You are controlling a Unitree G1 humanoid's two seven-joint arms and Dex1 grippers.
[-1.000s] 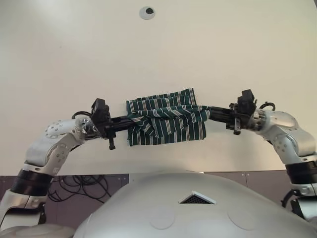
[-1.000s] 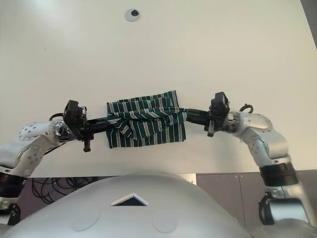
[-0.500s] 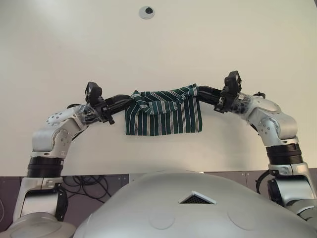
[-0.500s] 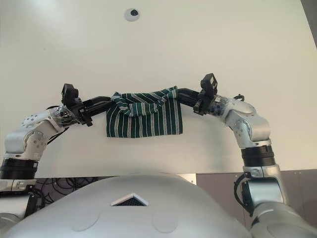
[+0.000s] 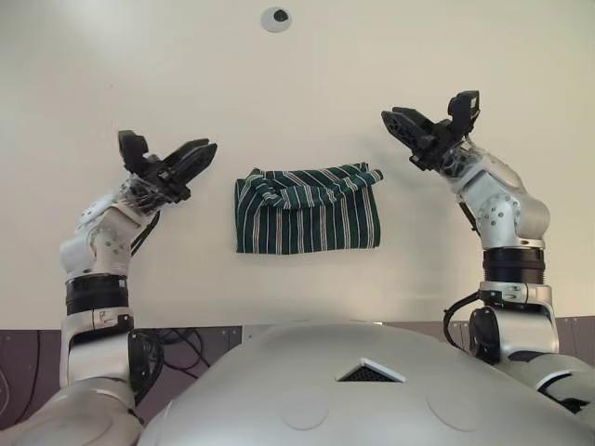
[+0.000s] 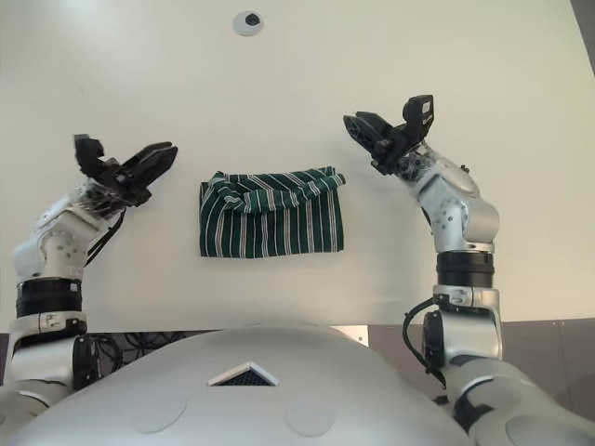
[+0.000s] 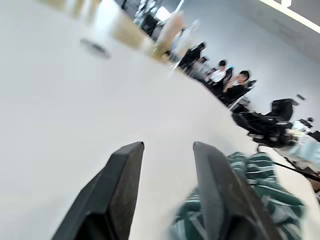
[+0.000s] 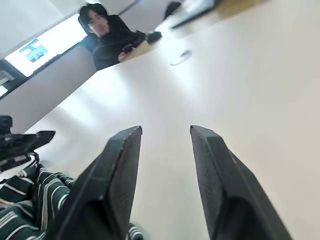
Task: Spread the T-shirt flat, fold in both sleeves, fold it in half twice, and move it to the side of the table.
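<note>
Might unravel the rumpled far fold of the green-and-white striped T-shirt (image 5: 307, 211) if dragged sideways; left gripper (image 5: 193, 160), right gripper (image 5: 398, 126) both splayed apart

no readable text, no labels, no numbers, no signs

We see a bright white table (image 5: 418, 56) under soft, even light. Past the fingers (image 8: 119, 175) of the right gripper (image 8: 166, 129), the table shines with a pale glare. Far beyond the fingers (image 7: 122, 180) of the left gripper (image 7: 168, 146), a long lamp (image 7: 292, 8) glows. Both pairs of fingers look dark against it.
</note>
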